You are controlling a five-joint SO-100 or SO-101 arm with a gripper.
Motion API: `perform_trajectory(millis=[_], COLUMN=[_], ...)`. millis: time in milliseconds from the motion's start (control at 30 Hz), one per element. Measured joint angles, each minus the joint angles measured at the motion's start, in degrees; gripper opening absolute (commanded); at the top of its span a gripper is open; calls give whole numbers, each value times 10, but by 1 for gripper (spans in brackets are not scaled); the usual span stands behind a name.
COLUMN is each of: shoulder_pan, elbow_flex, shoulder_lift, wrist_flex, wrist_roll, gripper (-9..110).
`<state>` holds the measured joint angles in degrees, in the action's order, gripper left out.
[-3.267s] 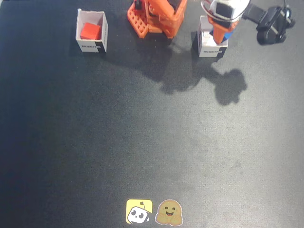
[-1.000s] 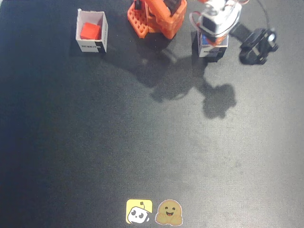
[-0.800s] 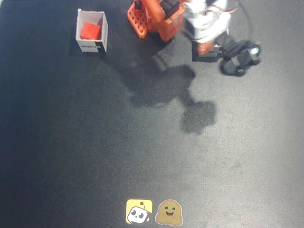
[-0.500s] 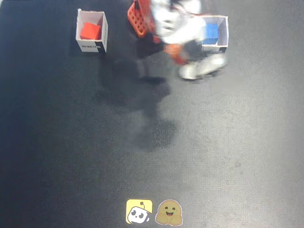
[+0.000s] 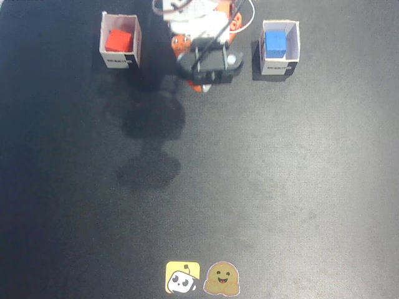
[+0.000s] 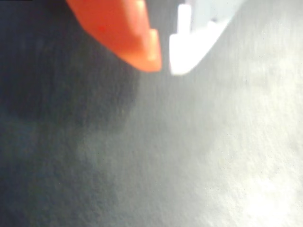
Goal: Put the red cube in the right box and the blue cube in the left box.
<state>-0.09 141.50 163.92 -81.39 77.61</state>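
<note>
Red cube (image 5: 118,40) and blue cube (image 5: 275,42) are shown boxed; pincer (image 6: 164,64) is pressed nearly together, empty, above the counter (image 5: 249,187)

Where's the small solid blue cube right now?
In the fixed view, the small solid blue cube sits inside the white card box at the upper right, right of the arm's orange base.

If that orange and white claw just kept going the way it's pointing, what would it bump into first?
Most likely just the black mat. In the wrist view the gripper has its tips nearly together, holds nothing, and only bare mat lies ahead. Both boxes sit off to the sides in the fixed view, though depth is hard to judge.
</note>
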Motion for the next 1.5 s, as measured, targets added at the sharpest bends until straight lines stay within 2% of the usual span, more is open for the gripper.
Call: perform_trajectory(millis=[200,533,833,1133,1300,1500], shoulder_pan=[-4,-25,-25,-17,-17,-17], elbow_flex=[49,146,232,233,233,233], shoulder_lift=[4,125,126,127,127,127], wrist_flex=[59,69,97,89,86,81], wrist_roll=[34,68,94,99,178,189], gripper=[0,0,0,0,0,0])
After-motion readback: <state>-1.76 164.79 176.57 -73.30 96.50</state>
